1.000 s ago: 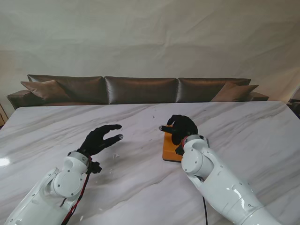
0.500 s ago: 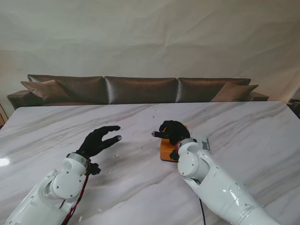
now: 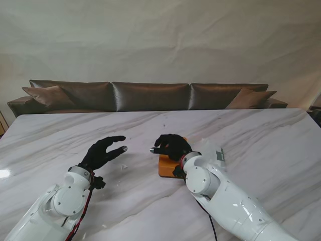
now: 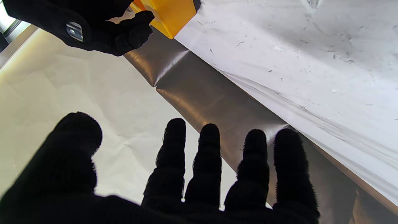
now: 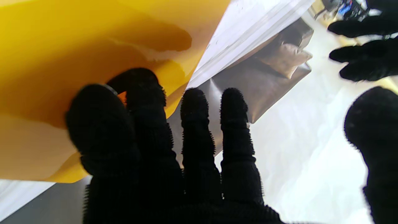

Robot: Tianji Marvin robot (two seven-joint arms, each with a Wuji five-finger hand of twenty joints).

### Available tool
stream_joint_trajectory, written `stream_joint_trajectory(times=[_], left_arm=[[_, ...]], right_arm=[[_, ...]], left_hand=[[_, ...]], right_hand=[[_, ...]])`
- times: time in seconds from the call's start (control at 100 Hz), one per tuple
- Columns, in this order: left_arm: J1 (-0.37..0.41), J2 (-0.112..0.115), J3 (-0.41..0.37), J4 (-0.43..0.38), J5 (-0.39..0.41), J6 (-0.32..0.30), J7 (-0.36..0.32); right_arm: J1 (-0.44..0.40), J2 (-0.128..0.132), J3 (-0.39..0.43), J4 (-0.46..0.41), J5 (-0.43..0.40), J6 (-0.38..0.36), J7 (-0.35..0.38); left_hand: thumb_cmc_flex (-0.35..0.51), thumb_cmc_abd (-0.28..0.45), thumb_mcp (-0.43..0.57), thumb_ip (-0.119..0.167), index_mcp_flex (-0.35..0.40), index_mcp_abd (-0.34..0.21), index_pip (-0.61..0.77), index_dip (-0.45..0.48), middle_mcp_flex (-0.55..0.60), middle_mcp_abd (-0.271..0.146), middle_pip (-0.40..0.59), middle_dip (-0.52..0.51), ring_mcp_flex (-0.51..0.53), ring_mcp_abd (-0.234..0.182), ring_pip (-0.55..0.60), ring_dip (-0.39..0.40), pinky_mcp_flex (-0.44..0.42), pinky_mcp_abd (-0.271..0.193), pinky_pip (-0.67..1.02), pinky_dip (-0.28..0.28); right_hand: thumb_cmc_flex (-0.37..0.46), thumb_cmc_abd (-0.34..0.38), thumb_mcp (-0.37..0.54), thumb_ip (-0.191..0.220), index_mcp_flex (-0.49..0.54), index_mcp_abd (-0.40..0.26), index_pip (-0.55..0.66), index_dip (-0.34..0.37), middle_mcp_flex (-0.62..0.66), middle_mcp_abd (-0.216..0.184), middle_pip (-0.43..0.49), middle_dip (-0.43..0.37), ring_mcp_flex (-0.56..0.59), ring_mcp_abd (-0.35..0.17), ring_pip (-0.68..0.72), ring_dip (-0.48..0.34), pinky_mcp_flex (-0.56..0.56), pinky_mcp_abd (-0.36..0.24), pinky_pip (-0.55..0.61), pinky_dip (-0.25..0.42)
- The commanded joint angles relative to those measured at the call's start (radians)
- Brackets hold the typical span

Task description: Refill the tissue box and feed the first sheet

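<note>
No readable text, label, brand, number or sign is showing in any view. The orange tissue box point(image 3: 168, 165) is presenting plain faces, and the small grey-and-white item point(image 3: 219, 154) lying to its right is showing nothing legible.

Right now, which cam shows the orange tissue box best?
Stand view: the orange tissue box sits whole on the table under the right robot hand. Right wrist shows only a blurred orange surface; left wrist catches just one corner.
</note>
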Motion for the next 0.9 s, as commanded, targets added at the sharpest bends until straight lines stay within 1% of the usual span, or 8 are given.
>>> stream_joint_trajectory(times=[0.0,0.1,0.23,0.32,0.39,0.59,0.74,0.89], left_arm=[[0.006,-0.005,-0.002,-0.006,-0.005,0.003,-0.011],[0.003,-0.006,0.0,-0.003,-0.008,0.002,-0.008],[-0.004,-0.008,0.007,0.004,-0.012,-0.001,-0.004],[-0.008,-0.007,0.009,0.009,-0.014,-0.004,-0.006],[-0.01,-0.007,0.01,0.011,-0.015,-0.006,-0.007],[-0.01,-0.008,0.011,0.013,-0.017,-0.004,-0.008],[-0.01,-0.008,0.012,0.015,-0.021,-0.002,-0.009],[-0.014,-0.01,0.016,0.022,-0.027,-0.002,-0.005]], right_arm=[[-0.012,0.013,-0.005,-0.034,-0.023,-0.002,0.035],[-0.02,0.023,-0.001,-0.056,-0.045,-0.006,0.047],[-0.034,0.033,0.014,-0.088,-0.058,0.003,0.062],[-0.042,0.042,0.025,-0.112,-0.088,0.023,0.067],[-0.048,0.047,0.033,-0.126,-0.121,0.046,0.063],[-0.059,0.06,0.05,-0.158,-0.268,0.157,0.017],[-0.06,0.064,0.056,-0.164,-0.345,0.267,-0.009],[-0.054,0.072,0.049,-0.162,-0.419,0.359,-0.011]], left_hand=[[-0.02,0.036,0.012,0.04,0.022,0.011,0.015,0.022,0.008,-0.007,0.021,0.01,0.028,0.006,0.011,0.014,-0.001,0.029,-0.431,0.019],[-0.02,0.035,0.012,0.04,0.022,0.011,0.015,0.022,0.009,-0.01,0.02,0.01,0.029,0.001,0.011,0.014,-0.001,0.029,-0.431,0.019],[-0.021,0.035,0.012,0.039,0.022,0.011,0.016,0.023,0.008,-0.007,0.019,0.009,0.03,-0.001,0.009,0.013,-0.001,0.029,-0.431,0.019],[-0.023,0.035,0.011,0.038,0.023,0.011,0.016,0.023,0.006,-0.002,0.019,0.01,0.03,-0.002,0.008,0.013,-0.001,0.029,-0.431,0.02],[-0.022,0.036,0.011,0.039,0.023,0.011,0.016,0.024,0.006,0.0,0.02,0.01,0.03,-0.001,0.008,0.013,-0.001,0.029,-0.431,0.02],[-0.023,0.037,0.011,0.039,0.026,0.009,0.017,0.025,0.004,0.0,0.02,0.01,0.028,0.002,0.008,0.013,-0.001,0.029,-0.431,0.02],[-0.022,0.035,0.01,0.039,0.033,0.007,0.021,0.027,0.001,0.001,0.02,0.01,0.028,0.005,0.009,0.014,-0.002,0.029,-0.431,0.02],[-0.021,0.034,0.011,0.039,0.035,0.004,0.022,0.029,-0.001,0.002,0.02,0.01,0.028,0.005,0.01,0.015,-0.002,0.029,-0.431,0.02]], right_hand=[[-0.033,0.02,-0.02,0.026,-0.026,-0.081,-0.014,0.013,-0.024,-0.079,-0.043,-0.026,0.012,0.083,0.008,-0.001,0.058,-0.162,0.098,0.044],[-0.042,-0.004,-0.007,0.018,-0.027,-0.115,-0.033,0.027,-0.037,-0.116,-0.074,-0.035,-0.046,0.009,-0.072,-0.019,0.089,-0.246,0.206,0.112],[-0.041,-0.026,0.005,0.011,-0.034,-0.131,-0.051,0.032,-0.062,-0.12,-0.09,-0.039,-0.062,-0.008,-0.095,-0.018,0.106,-0.281,0.269,0.14],[-0.041,-0.031,0.009,0.007,-0.055,-0.116,-0.07,0.043,-0.116,-0.07,-0.092,-0.036,-0.093,-0.019,-0.065,0.02,0.103,-0.262,0.27,0.132],[-0.037,-0.036,0.012,0.008,-0.093,-0.075,-0.069,0.067,-0.2,-0.017,-0.036,-0.009,-0.145,-0.034,0.023,0.12,0.081,-0.273,0.282,0.131],[-0.083,-0.076,0.055,-0.011,-0.248,0.021,-0.043,0.086,-0.339,-0.004,0.11,0.114,-0.173,-0.065,0.346,0.346,0.056,-0.414,0.339,0.176],[-0.129,-0.093,0.078,-0.029,-0.368,0.131,0.01,0.078,-0.412,0.017,0.295,0.28,-0.054,-0.091,0.515,0.417,0.122,-0.51,0.347,0.188],[-0.192,-0.108,0.104,-0.048,-0.373,0.194,0.048,0.057,-0.378,0.021,0.421,0.397,0.088,-0.138,0.619,0.424,0.143,-0.595,0.369,0.231]])
